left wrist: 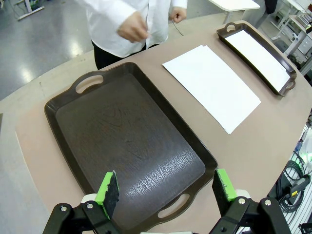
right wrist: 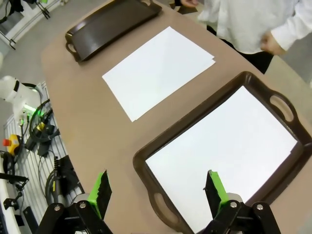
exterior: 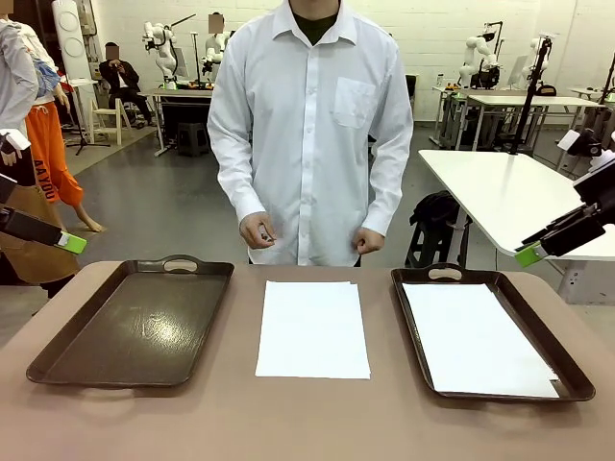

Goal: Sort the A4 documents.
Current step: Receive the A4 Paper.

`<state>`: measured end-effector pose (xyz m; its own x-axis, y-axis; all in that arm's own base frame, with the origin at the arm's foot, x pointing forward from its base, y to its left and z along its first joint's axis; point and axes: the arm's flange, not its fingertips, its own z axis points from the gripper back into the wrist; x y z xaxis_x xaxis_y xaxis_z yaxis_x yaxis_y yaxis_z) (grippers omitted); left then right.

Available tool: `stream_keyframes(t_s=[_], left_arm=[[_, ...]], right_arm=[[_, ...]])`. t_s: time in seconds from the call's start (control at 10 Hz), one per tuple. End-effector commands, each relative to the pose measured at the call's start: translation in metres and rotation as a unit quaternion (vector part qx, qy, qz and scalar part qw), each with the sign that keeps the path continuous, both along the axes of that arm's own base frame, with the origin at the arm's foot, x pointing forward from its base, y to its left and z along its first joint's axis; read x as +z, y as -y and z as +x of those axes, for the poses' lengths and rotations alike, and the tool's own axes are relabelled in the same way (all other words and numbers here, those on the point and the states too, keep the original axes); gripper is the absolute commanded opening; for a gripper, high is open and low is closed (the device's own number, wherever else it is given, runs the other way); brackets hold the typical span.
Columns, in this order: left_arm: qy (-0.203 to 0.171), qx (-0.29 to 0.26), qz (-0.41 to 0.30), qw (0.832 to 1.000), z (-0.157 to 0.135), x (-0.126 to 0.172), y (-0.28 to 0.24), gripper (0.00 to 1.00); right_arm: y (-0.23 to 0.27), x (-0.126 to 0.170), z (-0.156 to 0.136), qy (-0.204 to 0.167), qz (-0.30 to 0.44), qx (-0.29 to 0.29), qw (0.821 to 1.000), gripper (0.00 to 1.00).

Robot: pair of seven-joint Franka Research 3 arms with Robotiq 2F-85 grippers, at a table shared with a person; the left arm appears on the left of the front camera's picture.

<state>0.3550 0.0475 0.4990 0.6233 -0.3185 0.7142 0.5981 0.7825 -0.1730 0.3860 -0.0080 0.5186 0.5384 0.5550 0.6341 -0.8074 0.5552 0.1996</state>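
Sheets of thin white A4 paper [exterior: 312, 329] lie on your brown table [exterior: 221, 413] between two dark brown handled trays [exterior: 135, 327], with another sheet [exterior: 476, 341] inside the right tray [exterior: 536, 336]. Your left tool [left wrist: 166, 186] and right tool [right wrist: 158, 187] both hang released, holding nothing.

You are looking at plain white paper lying flat in two places. The middle stack [exterior: 312, 329] is resting on the bare counter [exterior: 307, 423] between the left tray [exterior: 135, 327] and the right tray [exterior: 557, 351]. Its sheets are sitting slightly offset, so a second edge is peeking out at the far end. The other paper [exterior: 478, 341] is lying inside the right tray, a little askew and covering most of its floor.
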Motion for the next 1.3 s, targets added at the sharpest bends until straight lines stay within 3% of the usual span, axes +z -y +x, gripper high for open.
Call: stream_keyframes(t_s=[0.0, 1.2], left_arm=[[0.005, -0.01, -0.007, 1.0, 0.0008, -0.0027, -0.0016, 1.0], [0.005, -0.01, -0.007, 1.0, 0.0008, -0.0027, -0.0016, 1.0]], right_arm=[[-0.0005, 0.0013, -0.0007, 0.002, 0.002, 0.002, 1.0, 1.0], [-0.0005, 0.0013, -0.0007, 0.002, 0.002, 0.002, 1.0, 1.0]])
